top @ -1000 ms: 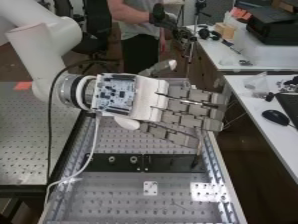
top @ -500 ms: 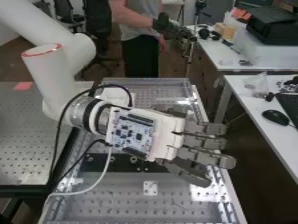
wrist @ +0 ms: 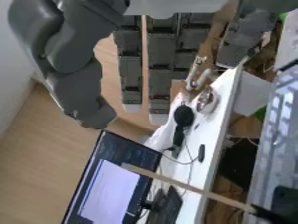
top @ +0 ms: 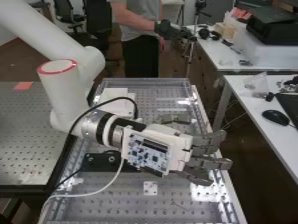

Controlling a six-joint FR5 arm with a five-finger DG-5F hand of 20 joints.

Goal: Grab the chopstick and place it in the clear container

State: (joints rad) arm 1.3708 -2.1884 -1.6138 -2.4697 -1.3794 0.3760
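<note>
In the high view the hand (top: pixel 211 162) is over the right side of the perforated bench, its fingers extended toward the right edge. The wrist view has the hand (wrist: pixel 159 65) with fingers straight and separated and the thumb hanging apart from them; it is open and holds nothing. A thin pale wooden chopstick (wrist: pixel 193 188) crosses the wrist view at a slant, apart from the fingertips, its lower end by a dark part. A clear-walled shape (top: pixel 149 81) spans the bench's far end in the high view; I cannot tell whether it is the container.
A black bar (top: pixel 100 161) lies across the bench, partly behind the arm. Beyond the arm is a white block (top: pixel 120 106). The arm's cables hang down over the bench's left side. A side table (top: pixel 256 107) with a mouse stands to the right.
The hand has come down lower over the bench and tilted, with its fingers still extended. The chopstick seen upright by the black bar a second ago is now hidden in the high view.
</note>
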